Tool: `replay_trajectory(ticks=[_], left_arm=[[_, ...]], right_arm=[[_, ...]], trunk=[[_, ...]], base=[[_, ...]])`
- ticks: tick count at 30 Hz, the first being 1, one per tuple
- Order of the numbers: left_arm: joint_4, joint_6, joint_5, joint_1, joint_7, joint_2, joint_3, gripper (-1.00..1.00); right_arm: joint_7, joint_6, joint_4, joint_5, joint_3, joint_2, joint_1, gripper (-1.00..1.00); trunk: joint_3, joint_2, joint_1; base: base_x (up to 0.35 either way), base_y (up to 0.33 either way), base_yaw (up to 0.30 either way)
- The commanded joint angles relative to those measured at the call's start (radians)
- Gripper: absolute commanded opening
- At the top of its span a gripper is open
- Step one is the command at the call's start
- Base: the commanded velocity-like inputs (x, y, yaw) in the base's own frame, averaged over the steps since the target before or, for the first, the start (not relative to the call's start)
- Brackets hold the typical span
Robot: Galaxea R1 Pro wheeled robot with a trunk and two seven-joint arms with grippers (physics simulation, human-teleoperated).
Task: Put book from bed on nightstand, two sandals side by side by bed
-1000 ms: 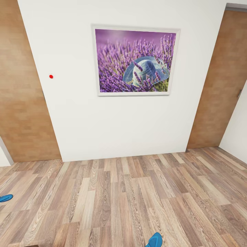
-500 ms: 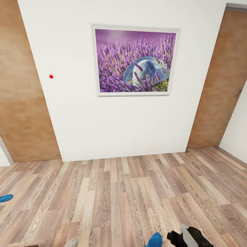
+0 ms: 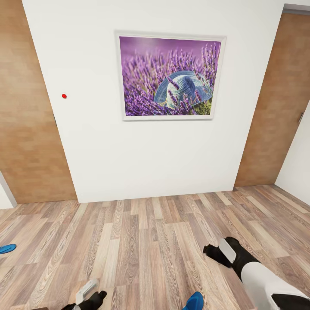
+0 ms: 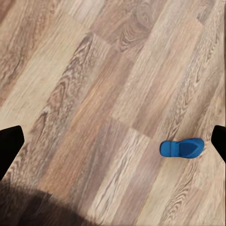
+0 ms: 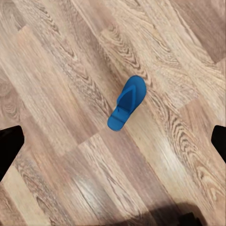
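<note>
Right gripper (image 3: 217,252): fingers spread apart, nothing between them, raised above the wood-plank floor (image 3: 150,241) at near right. Left gripper (image 3: 88,295): fingers likewise parted and holding nothing, at the near left edge of the head view. One blue sandal (image 3: 193,301) lies flat on the floor at the near edge, between the two grippers. The second sandal (image 3: 6,248) lies at the far left, well apart from the first. Beyond: white wall (image 3: 86,150) with framed lavender picture (image 3: 170,76), brown door (image 3: 280,107) at right.
</note>
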Motion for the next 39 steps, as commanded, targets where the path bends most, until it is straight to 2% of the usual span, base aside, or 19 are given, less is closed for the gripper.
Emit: replay_trajectory(ticks=[1, 2, 6, 10, 13, 17, 23, 26, 27, 34, 39], left_arm=[[-0.003, 0.016, 0.020, -0.007, 0.008, 0.001, 0.004, 1.00], [-0.003, 0.031, 0.036, -0.020, 0.014, 0.005, 0.004, 1.00], [-0.003, 0.052, 0.059, -0.046, 0.020, 0.017, 0.004, 1.00], [-0.003, 0.071, 0.075, -0.063, 0.023, 0.027, 0.004, 1.00], [-0.006, 0.089, 0.083, -0.071, 0.023, 0.034, 0.004, 1.00], [-0.037, 0.128, 0.089, -0.079, 0.024, 0.038, 0.004, 1.00], [-0.098, 0.256, 0.091, -0.081, 0.024, 0.039, 0.011, 1.00], [-0.125, 0.306, 0.096, -0.082, 0.023, 0.040, 0.028, 1.00], [-0.152, 0.348, 0.103, -0.082, 0.023, 0.040, 0.062, 1.00], [-0.172, 0.400, 0.109, -0.082, 0.022, 0.043, 0.099, 1.00], [-0.176, 0.423, 0.113, -0.082, 0.016, 0.044, 0.105, 1.00]], right_arm=[[-0.019, 0.008, 0.006, -0.025, -0.003, 0.001, -0.020, 1.00], [-0.037, 0.019, 0.021, -0.058, -0.003, 0.002, -0.057, 1.00], [-0.060, 0.044, 0.043, -0.120, -0.003, 0.002, -0.122, 1.00], [-0.077, 0.068, 0.054, -0.165, -0.003, 0.002, -0.174, 1.00], [-0.089, 0.078, 0.057, -0.184, -0.003, 0.004, -0.198, 1.00], [-0.100, 0.081, 0.059, -0.198, -0.005, 0.007, -0.214, 1.00], [-0.104, 0.079, 0.060, -0.209, -0.007, 0.015, -0.221, 1.00], [-0.104, 0.079, 0.060, -0.209, -0.008, 0.023, -0.221, 1.00], [-0.105, 0.079, 0.060, -0.210, -0.008, 0.028, -0.222, 1.00], [-0.106, 0.079, 0.061, -0.209, -0.008, 0.031, -0.222, 1.00], [-0.114, 0.081, 0.061, -0.207, -0.007, 0.031, -0.222, 1.00]], trunk=[[-0.001, -0.001, 0.000], [-0.001, -0.001, 0.000], [-0.001, -0.001, 0.000], [-0.001, -0.001, 0.000], [-0.001, -0.001, 0.000], [-0.001, -0.001, 0.000], [-0.001, -0.001, 0.000], [-0.001, -0.001, 0.000], [-0.004, -0.008, 0.004], [-0.026, -0.057, 0.031], [-0.042, -0.092, 0.050]], base=[[0.000, 0.000, 0.000], [0.000, 0.000, 0.000], [0.000, 0.000, 0.000], [0.000, 0.000, 0.000], [0.000, 0.000, 0.000], [0.000, 0.000, 0.000], [0.000, 0.000, 0.000], [0.000, 0.000, 0.000], [0.000, 0.000, 0.000], [0.000, 0.000, 0.000], [0.000, 0.000, 0.000]])
